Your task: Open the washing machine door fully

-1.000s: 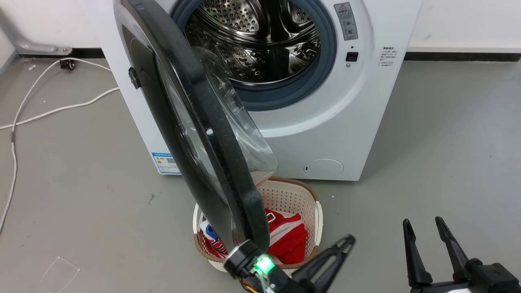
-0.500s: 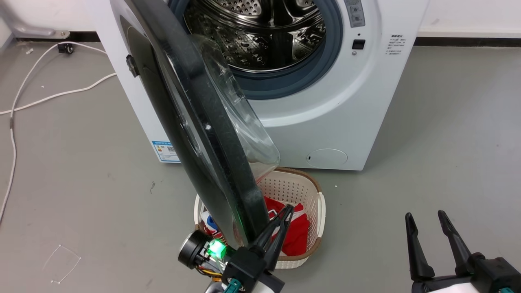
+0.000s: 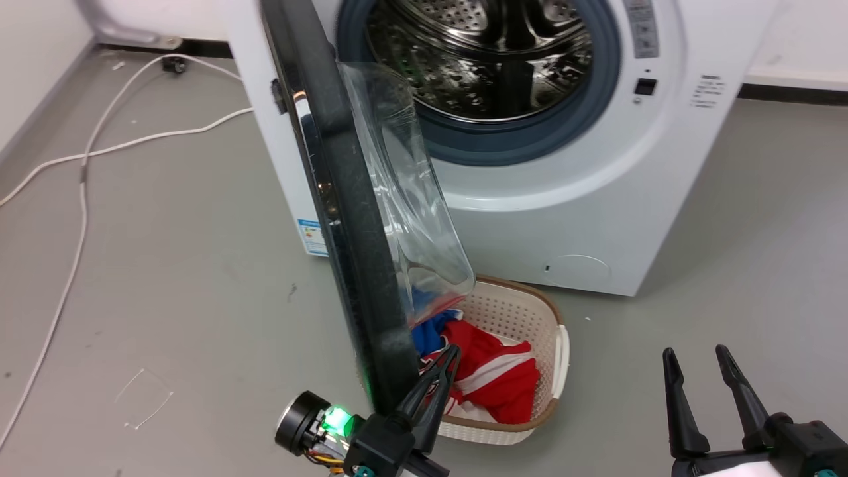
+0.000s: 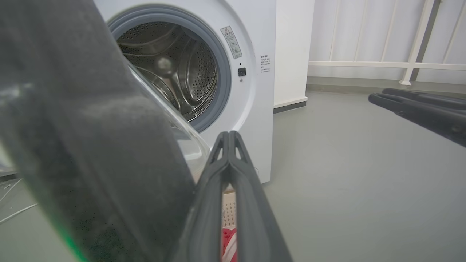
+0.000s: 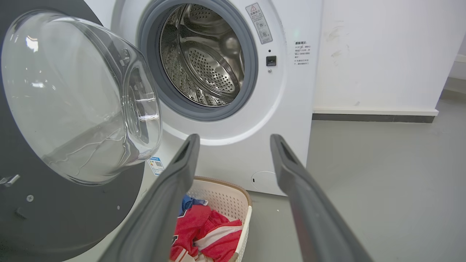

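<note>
My left gripper (image 3: 451, 356), fingers pressed together, is just beside the lower edge of the door (image 3: 351, 199); my right gripper (image 3: 693, 359) is wide.

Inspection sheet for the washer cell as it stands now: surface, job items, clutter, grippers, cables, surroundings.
Surface: grey floor, a few small specks.
Job's things: washing machine has its steel drum exposed; door swung well out, edge-on to the head camera.
Clutter: basket of red and blue clothes on the floor below the door's glass bowl.
Grippers: left gripper shut, close beside the door's lower edge, contact unclear; right gripper open, holding nothing.
Cables: white cable trails across the floor left of the machine.
Surroundings: white wall; white railing.
</note>
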Controlling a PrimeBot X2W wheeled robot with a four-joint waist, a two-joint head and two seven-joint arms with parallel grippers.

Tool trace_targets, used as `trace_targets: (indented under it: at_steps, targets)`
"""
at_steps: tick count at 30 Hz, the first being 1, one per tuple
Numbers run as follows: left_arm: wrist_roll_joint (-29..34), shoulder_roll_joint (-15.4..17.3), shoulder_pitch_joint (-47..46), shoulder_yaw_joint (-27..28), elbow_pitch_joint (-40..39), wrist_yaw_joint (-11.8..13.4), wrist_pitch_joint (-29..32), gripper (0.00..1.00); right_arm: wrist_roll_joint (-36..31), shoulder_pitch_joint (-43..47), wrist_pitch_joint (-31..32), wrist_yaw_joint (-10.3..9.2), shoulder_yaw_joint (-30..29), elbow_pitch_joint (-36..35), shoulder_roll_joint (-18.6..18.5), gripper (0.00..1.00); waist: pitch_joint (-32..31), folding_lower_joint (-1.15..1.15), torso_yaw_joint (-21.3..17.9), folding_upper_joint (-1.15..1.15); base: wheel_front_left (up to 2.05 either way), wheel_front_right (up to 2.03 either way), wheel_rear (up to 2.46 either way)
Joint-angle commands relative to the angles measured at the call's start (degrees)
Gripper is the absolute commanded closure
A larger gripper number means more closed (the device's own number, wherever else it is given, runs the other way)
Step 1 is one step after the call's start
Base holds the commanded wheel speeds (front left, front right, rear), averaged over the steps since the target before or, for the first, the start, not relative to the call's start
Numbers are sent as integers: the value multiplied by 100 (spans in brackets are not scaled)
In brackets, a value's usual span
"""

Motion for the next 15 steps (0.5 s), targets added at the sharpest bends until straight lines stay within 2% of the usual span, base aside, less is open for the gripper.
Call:
trace_targets:
  at_steps: [1, 8, 15]
  targets:
    - [5, 95, 18, 164, 15, 74, 25, 100, 29, 29, -10, -1, 1, 0, 15, 0, -4, 0, 173, 0, 0, 0, 0]
    - [13, 105, 125, 317, -77, 121, 25, 100, 38, -3, -10, -1, -25, 7, 13, 0, 62, 0, 667, 0, 0, 0, 0]
    - [-94, 117, 317, 698, -133, 297, 23, 100, -7, -154, -10, -1, -52, 10, 12, 0, 180, 0, 1026, 0, 0, 0, 0]
